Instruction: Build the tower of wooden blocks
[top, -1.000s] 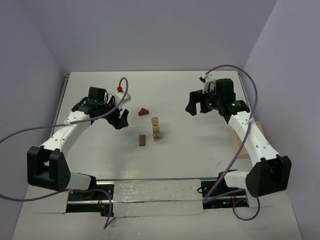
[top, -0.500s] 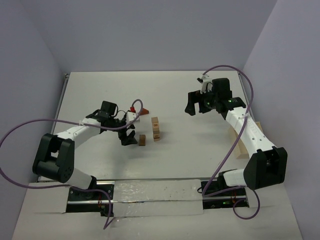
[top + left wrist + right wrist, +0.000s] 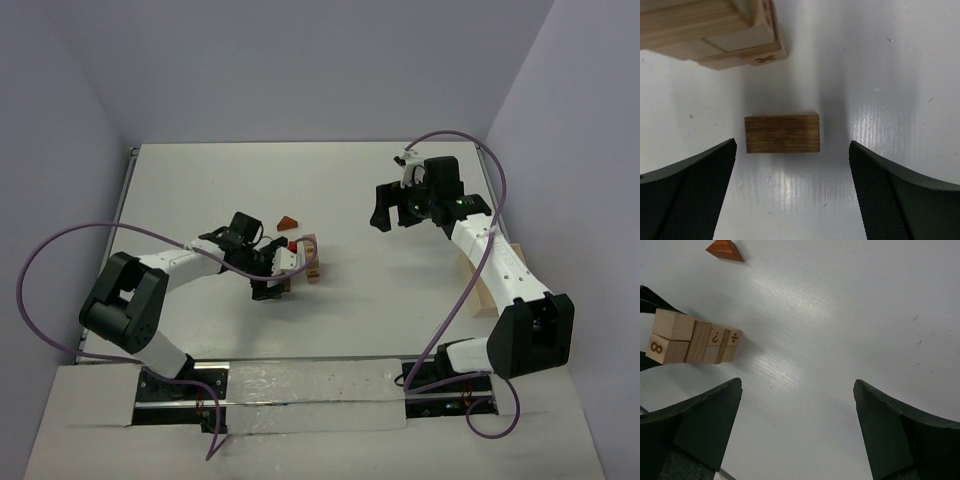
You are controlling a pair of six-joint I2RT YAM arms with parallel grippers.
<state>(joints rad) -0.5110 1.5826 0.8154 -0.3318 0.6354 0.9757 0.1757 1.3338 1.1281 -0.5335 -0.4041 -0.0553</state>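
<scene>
The wood block tower is a short stack of tan cubes and bricks with printed symbols, standing mid-table. In the left wrist view its base fills the top left corner. A dark brown brick lies flat just left of it. My left gripper is open, low over the table, with the brick between and just ahead of its fingertips, not touching them. In the top view the left gripper covers the brick. My right gripper hangs open and empty, well right of the tower.
A reddish-brown triangular block lies just behind the tower, also in the right wrist view. A pale wooden tray stands at the table's right edge behind the right arm. Purple cables loop from both arms.
My left arm has swung from the back left across to the brown brick beside the tower, and its jaws have spread wider. The right arm shifted slightly and then held still.
</scene>
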